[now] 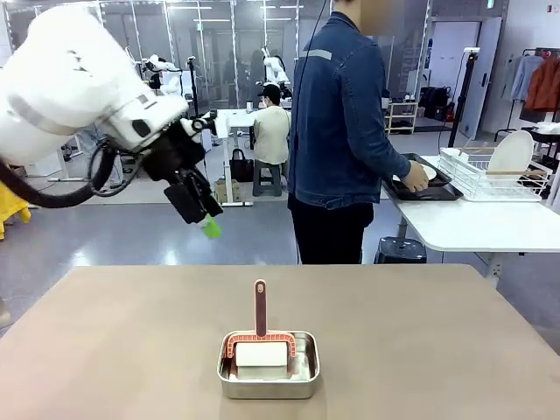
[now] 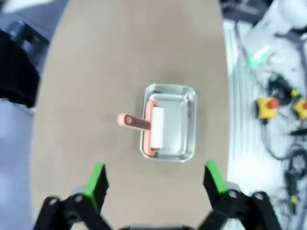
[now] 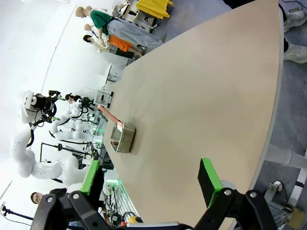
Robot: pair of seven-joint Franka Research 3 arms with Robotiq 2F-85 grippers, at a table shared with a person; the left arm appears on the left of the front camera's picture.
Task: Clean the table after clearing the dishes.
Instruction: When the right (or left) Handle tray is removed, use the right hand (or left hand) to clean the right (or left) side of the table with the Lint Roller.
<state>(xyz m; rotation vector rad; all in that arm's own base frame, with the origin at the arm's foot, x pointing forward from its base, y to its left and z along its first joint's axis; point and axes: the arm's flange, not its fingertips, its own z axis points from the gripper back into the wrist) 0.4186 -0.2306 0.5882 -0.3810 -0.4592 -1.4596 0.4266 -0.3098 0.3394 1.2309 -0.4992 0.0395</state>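
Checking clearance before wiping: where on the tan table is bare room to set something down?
The table is bare left and right of the steel pan and along the far edge. Only the near middle is taken, by the pan with its roller. The open left gripper hangs high, left of the pan.

On the table (image 1: pixel 420 332), near its near edge, midway along: a pan (image 1: pixel 267 388), roller (image 1: pixel 261 353) inside, handle over its far rim. Behind the far edge, a person (image 1: pixel 337 131); beyond the far right corner, a smaller table (image 1: pixel 472 227) bearing a tray (image 1: pixel 442 192), a rack (image 1: pixel 477 179) right of it.
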